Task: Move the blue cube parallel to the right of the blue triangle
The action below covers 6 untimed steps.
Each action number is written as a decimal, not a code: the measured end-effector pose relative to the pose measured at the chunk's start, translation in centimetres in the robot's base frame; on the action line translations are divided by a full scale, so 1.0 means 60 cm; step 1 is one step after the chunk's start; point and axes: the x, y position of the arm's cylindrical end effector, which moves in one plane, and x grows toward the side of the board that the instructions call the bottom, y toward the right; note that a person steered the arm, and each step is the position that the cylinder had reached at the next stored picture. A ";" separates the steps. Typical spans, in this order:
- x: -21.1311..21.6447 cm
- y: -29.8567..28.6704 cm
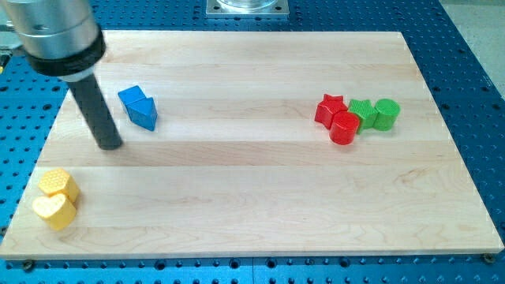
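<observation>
The blue cube [132,97] sits touching the blue triangle [145,114] at its eleven o'clock near the board's upper left, looking light, rigid and slippery, best nudged on a flat face by my clawless tip [110,144], at their eight o'clock.

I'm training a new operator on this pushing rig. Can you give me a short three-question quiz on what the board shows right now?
1. True or false: my tip is at the view's left of the blue cube and blue triangle.
2. Which blocks sit near the view's bottom-left corner? A) red B) yellow C) green
3. Fill in: the red star and red cylinder sit beside two ____ blocks.

Key: 1 true. 2 B, the yellow blocks. 3 green.
</observation>
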 end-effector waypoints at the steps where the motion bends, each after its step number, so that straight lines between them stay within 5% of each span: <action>1: -0.052 -0.026; 3: -0.112 -0.040; 5: -0.117 0.163; 6: -0.120 0.141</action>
